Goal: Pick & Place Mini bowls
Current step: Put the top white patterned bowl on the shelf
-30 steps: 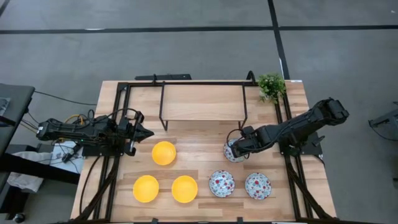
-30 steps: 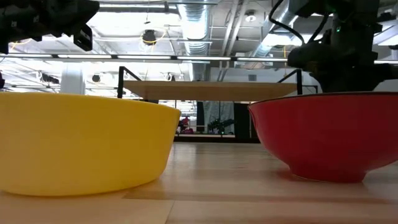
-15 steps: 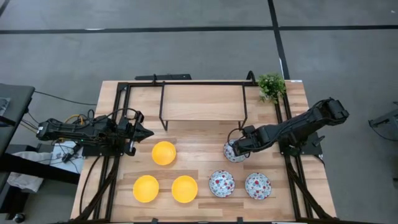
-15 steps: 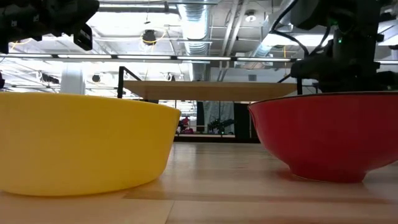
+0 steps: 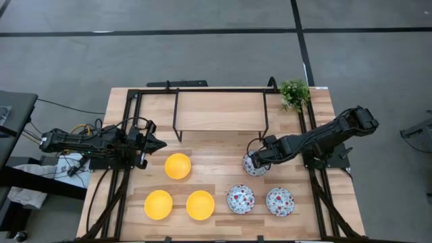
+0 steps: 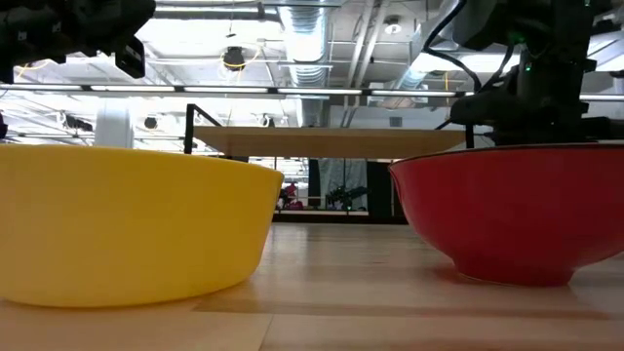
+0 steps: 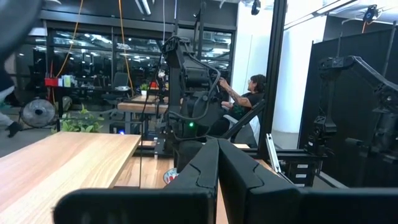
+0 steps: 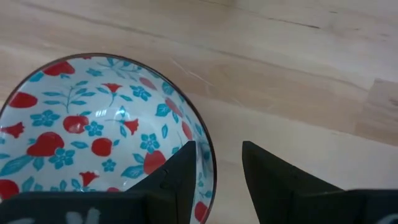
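Note:
Three yellow mini bowls sit on the table's left half. Two red-and-white patterned mini bowls stand near the front. A third patterned bowl rests on the wood farther back. My right gripper points down over it, open. One finger stands inside the bowl's right rim and the other finger outside it. My left gripper hovers shut at the left, level, away from the bowls.
A black-framed wooden shelf stands at the table's far middle, with a small green plant at the far right corner. Bare wood lies between the back yellow bowl and the back patterned bowl. A person sits beyond the table.

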